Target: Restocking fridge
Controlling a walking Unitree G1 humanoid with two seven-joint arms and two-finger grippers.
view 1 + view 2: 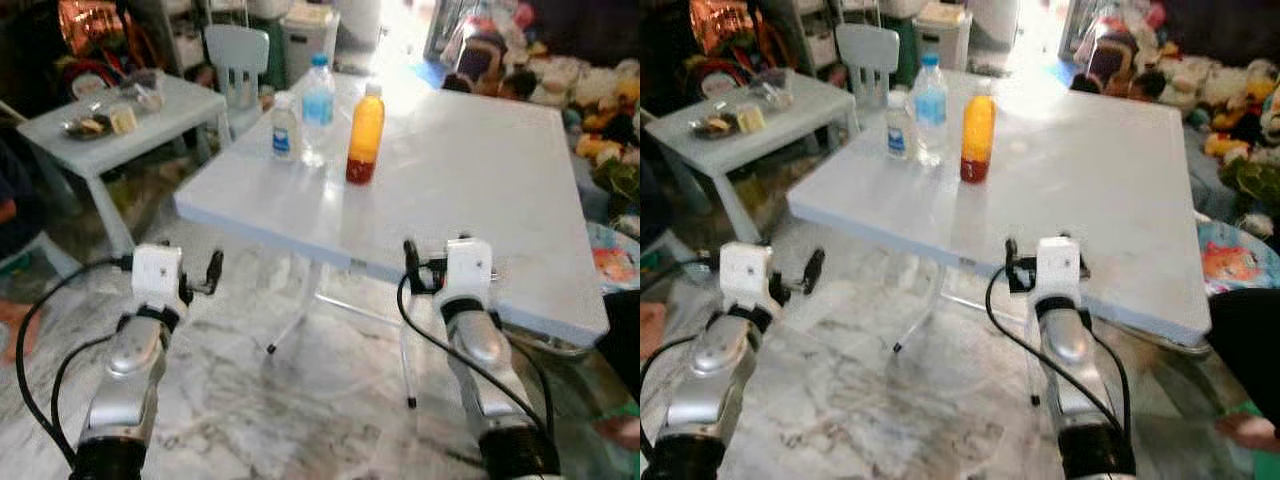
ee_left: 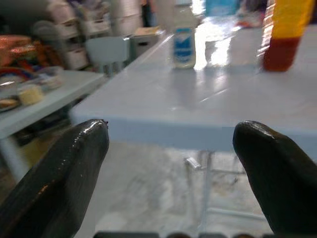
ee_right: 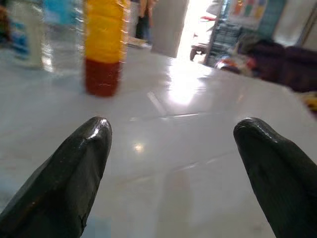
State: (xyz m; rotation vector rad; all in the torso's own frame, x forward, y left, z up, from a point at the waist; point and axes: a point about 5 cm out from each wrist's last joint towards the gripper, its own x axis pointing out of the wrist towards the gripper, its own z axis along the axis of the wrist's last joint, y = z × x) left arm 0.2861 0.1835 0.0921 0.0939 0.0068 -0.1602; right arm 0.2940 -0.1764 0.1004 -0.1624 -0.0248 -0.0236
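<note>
Three bottles stand near the far left corner of a pale folding table [image 1: 470, 200]: a small clear bottle with a blue-and-white label [image 1: 285, 128], a taller water bottle with a blue label [image 1: 318, 100], and a yellow bottle with red at its base [image 1: 365, 135]. My left gripper [image 1: 205, 276] hovers over the floor, short of the table's near left edge, and is open and empty [image 2: 173, 126]. My right gripper [image 1: 415, 268] is at the table's near edge, also open and empty [image 3: 173, 121], pointing across the tabletop with the yellow bottle [image 3: 103, 44] ahead.
A low side table [image 1: 150, 120] with food dishes stands at the left, with a small chair [image 1: 237, 50] and a bin [image 1: 305, 35] behind it. Plush toys [image 1: 590, 90] pile up at the far right. A person's foot [image 1: 620, 430] is near my right. Marble floor lies below.
</note>
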